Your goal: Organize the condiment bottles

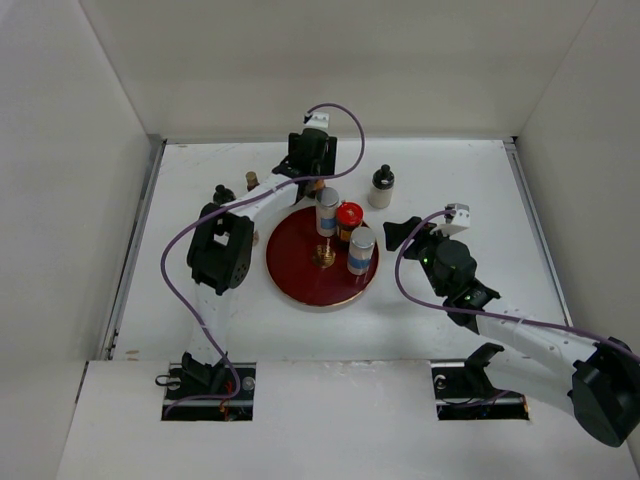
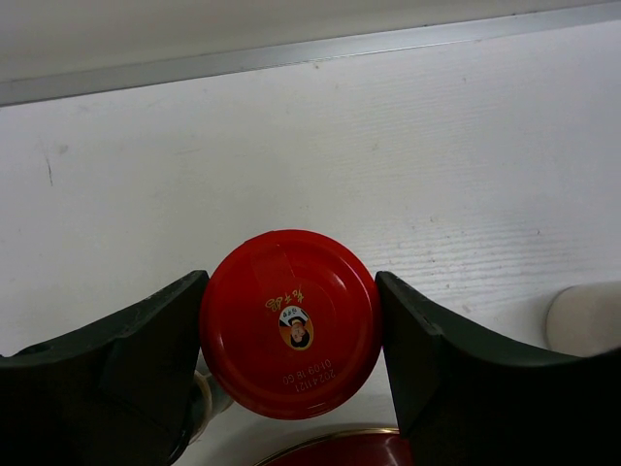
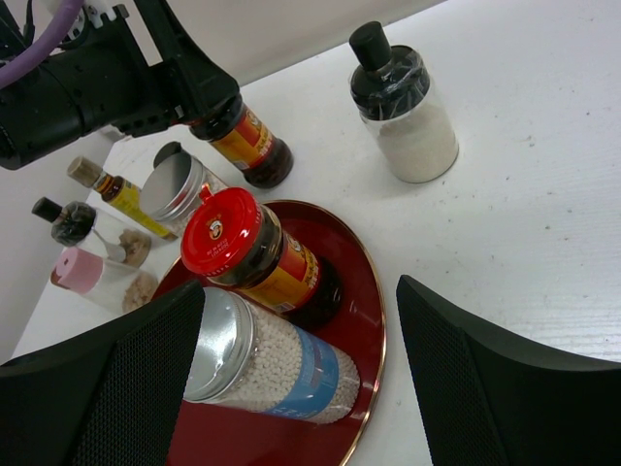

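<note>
My left gripper [image 1: 308, 168] is shut on a red-capped dark jar [image 2: 289, 322], with a finger pressed on each side of the cap; the jar [image 3: 245, 146] sits just behind the round dark-red tray [image 1: 300, 285]. On the tray stand a second red-capped jar [image 1: 349, 220] and two silver-capped blue-banded shakers [image 1: 328, 212] [image 1: 361, 250]. My right gripper [image 1: 408, 232] hangs open and empty at the tray's right edge, facing the near shaker [image 3: 277, 364]. A black-capped bottle of white grains [image 1: 381, 187] stands behind the tray on the right.
Left of the tray stand a slim yellow bottle [image 3: 121, 194], a small black-capped bottle [image 3: 70, 221] and a pink-capped one [image 3: 89, 277]. A small brass knob [image 1: 324, 256] sits at the tray's middle. White walls close in the table on three sides.
</note>
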